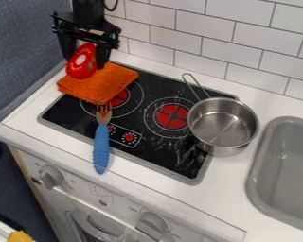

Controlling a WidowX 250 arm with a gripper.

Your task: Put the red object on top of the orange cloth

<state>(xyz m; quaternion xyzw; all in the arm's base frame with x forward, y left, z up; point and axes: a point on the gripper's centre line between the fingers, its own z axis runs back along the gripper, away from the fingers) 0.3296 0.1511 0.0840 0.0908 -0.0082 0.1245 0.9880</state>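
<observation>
White wall tiles (204,26) meet a dark blue-grey wall (21,42).

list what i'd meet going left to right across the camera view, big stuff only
Left oven knob → red object → blue-handled fork → right oven knob → steel pot → gray sink

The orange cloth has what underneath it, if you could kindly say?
The orange cloth lies over part of the black stovetop, overlapping the burner whose red part shows past its edge. Anything else beneath is covered and cannot be seen.
</observation>
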